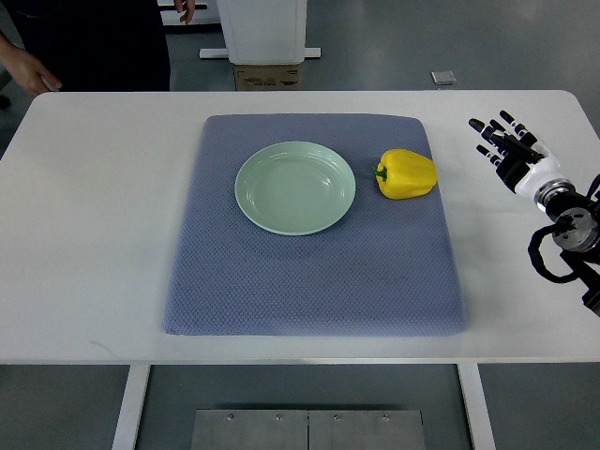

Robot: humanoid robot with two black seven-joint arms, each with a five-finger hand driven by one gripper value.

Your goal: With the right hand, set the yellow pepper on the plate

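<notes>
A yellow pepper point(408, 174) with a green stem lies on its side on the blue-grey mat point(314, 272), just right of the pale green plate point(294, 187). The plate holds nothing. My right hand point(499, 139) hovers over the white table to the right of the mat, a short way from the pepper, its black fingers spread and holding nothing. The left arm does not show.
The white table point(84, 244) carries only the mat. A person in dark clothes stands at the far left edge, one hand point(37, 77) near the table corner. A white pedestal point(260, 33) and a cardboard box point(267, 77) stand behind the table.
</notes>
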